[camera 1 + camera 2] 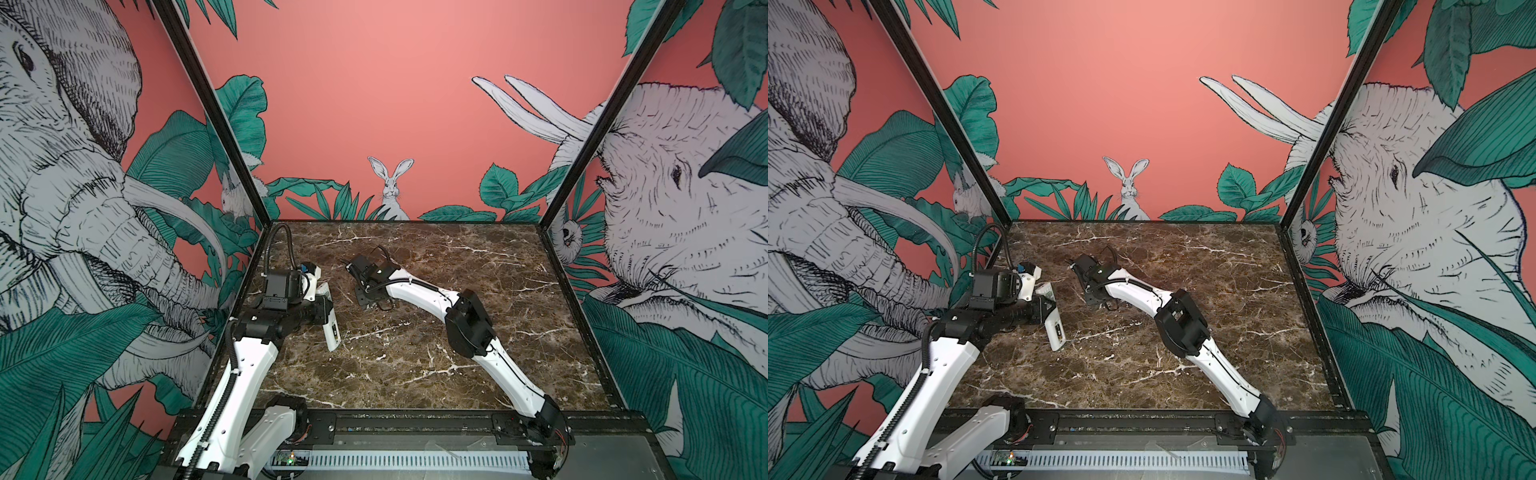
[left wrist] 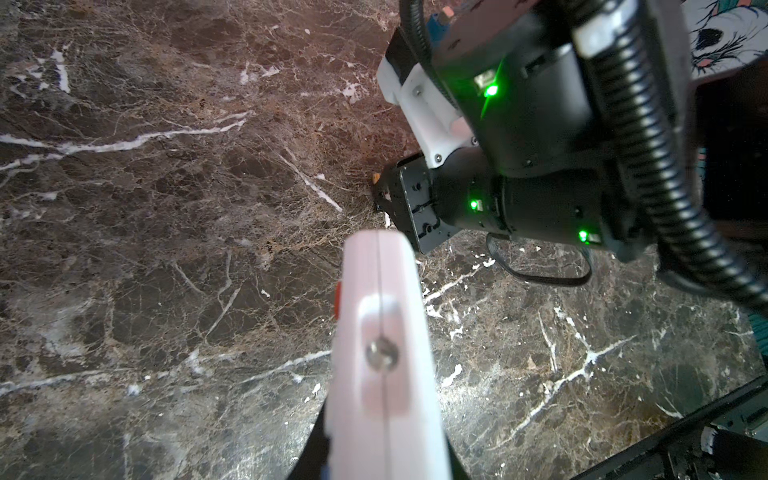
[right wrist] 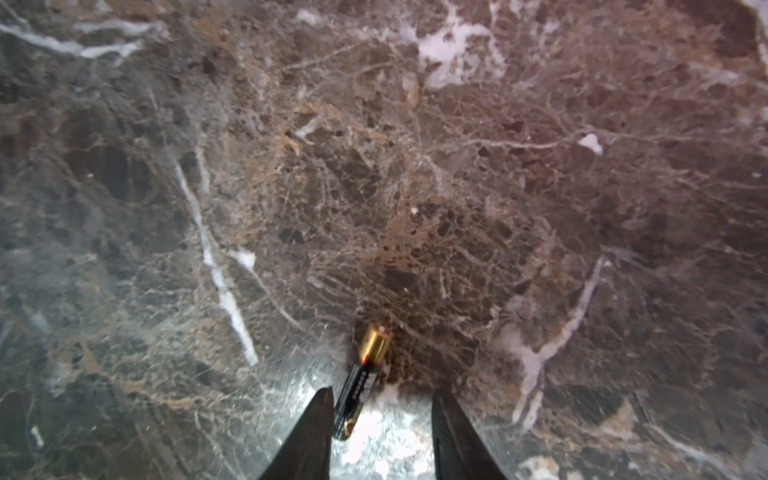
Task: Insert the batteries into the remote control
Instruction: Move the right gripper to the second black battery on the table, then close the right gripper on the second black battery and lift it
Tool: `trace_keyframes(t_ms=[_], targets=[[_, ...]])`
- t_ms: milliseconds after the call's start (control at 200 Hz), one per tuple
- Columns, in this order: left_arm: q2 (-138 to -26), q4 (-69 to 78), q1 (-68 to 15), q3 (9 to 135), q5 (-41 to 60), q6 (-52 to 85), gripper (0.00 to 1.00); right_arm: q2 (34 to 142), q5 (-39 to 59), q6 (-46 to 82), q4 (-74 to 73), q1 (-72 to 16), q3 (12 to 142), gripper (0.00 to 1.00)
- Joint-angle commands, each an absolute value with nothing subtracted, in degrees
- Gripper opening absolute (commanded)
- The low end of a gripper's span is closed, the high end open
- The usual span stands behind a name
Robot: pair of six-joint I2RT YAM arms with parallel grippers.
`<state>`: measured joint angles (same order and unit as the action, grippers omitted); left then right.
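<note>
The remote control (image 2: 382, 332) is seen closest to the lens in the left wrist view, end-on and blurred, with a red button showing on its edge. It is pinched by the left end effector (image 1: 324, 311), whose jaws are pressed onto its sides. In both top views it is held slanted over the left of the worktop (image 1: 415, 365), and a small dark opening can be made out in the face turned towards the camera.

In the right wrist view one battery (image 3: 363, 382) is found lying on the worktop between the fingertips (image 3: 320, 419) of the right end effector (image 3: 382, 415). It is touched by one fingertip while a clear gap is left to the other, so the jaws are spread and nothing is gripped yet. A second battery cannot be made out.

The step in hand is judged to be the pick-up of this battery. For the next move, the jaws must be closed squarely on the slim cylinder, which may roll aside under one-sided contact. It must then be carried to the remote control and aligned with the opening.

The worktop is patterned as dark brown marble with white veins, and glare is seen under the right end effector. It is enclosed by coral-pink walls printed with elephants, green leaves and a rabbit (image 1: 390, 187), set between black frame posts.
</note>
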<state>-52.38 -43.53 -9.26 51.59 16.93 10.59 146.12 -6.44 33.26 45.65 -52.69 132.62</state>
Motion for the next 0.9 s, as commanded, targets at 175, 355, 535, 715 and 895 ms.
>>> trace_keyframes(t_ms=[175, 355, 535, 715, 895], targets=[[-51.0, -44.0, -10.0, 51.1, 18.1, 9.8, 0.0, 151.2, -7.3, 33.4, 49.3, -51.8, 140.0, 0.3], [-51.0, -44.0, -10.2, 51.1, 18.3, 9.8, 0.0, 152.5, -6.8, 33.7, 49.4, -51.3, 141.2, 0.22], [-51.3, -43.8, -10.2, 51.0, 19.0, 9.9, 0.0, 153.1, -6.6, 33.1, 49.5, -51.2, 141.0, 0.16], [-51.2, -42.8, -10.2, 50.7, 21.6, 10.0, 0.0, 150.9, -6.7, 32.4, 47.6, -51.2, 137.2, 0.08], [-50.9, -40.8, -10.2, 49.9, 26.3, 10.8, 0.0, 140.6, -5.8, 28.8, 34.5, -51.2, 121.9, 0.07]])
